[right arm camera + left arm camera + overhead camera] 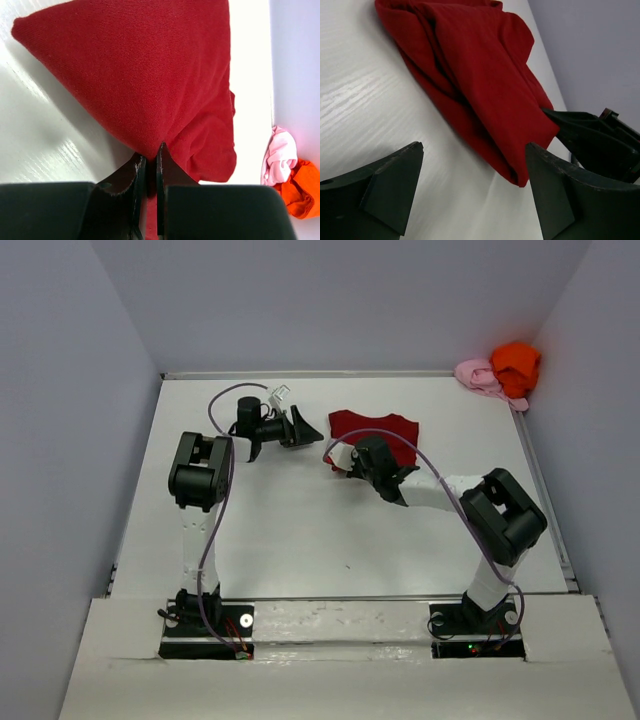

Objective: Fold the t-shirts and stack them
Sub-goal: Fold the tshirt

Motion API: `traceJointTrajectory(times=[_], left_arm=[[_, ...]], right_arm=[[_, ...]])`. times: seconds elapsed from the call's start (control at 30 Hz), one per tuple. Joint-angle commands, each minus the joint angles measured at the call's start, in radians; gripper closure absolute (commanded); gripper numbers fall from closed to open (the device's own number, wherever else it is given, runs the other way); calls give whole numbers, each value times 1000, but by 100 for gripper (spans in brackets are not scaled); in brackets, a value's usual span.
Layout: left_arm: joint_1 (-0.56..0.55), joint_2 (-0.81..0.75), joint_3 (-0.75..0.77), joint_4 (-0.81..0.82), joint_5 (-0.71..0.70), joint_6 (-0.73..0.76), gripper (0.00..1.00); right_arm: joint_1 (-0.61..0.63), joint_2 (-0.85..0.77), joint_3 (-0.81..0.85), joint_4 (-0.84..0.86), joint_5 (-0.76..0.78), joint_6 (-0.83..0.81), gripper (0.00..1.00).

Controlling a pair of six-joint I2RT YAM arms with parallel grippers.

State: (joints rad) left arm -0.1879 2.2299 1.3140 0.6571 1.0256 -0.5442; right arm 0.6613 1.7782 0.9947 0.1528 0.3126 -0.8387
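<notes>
Between the right fingers (150,153) a pinch of the dark red t-shirt (150,65) is being held. The two tips are pressing almost together with cloth caught in the narrow slot, and the fabric is fanning out ahead of them in a broad wedge over the white table (300,530). Far beyond these fingers and off to their right, the pale pink t-shirt (279,156) and the bright orange t-shirt (302,195) are lying bunched against each other at the table's far corner, well apart from the red one. Opposite, the left fingers (308,430) are standing wide open and gripping nothing. They are facing the red shirt from its other side, just above the table. Ahead of them the shirt is lying in loose folds, with one folded corner reaching down toward the gap between them and nearer the finger on the right of that wrist view. Whether it is touching that finger cannot be told.
</notes>
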Motion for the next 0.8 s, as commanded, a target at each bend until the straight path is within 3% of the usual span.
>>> traceJointTrajectory(times=[0.0,0.2,0.33,0.77], left_arm=[[2,69,86,220,117,-299,8],[-11,73,74,181,82,-353,8],[-28,36,63,89,39,-289,8],[-143,37,70,56,5,-339,8]], right_arm=[[-3,-62,1,27,37,18,100],[-3,-80,10,25,28,20,100],[-3,-74,25,24,28,23,100],[-3,-77,21,21,39,33,100]])
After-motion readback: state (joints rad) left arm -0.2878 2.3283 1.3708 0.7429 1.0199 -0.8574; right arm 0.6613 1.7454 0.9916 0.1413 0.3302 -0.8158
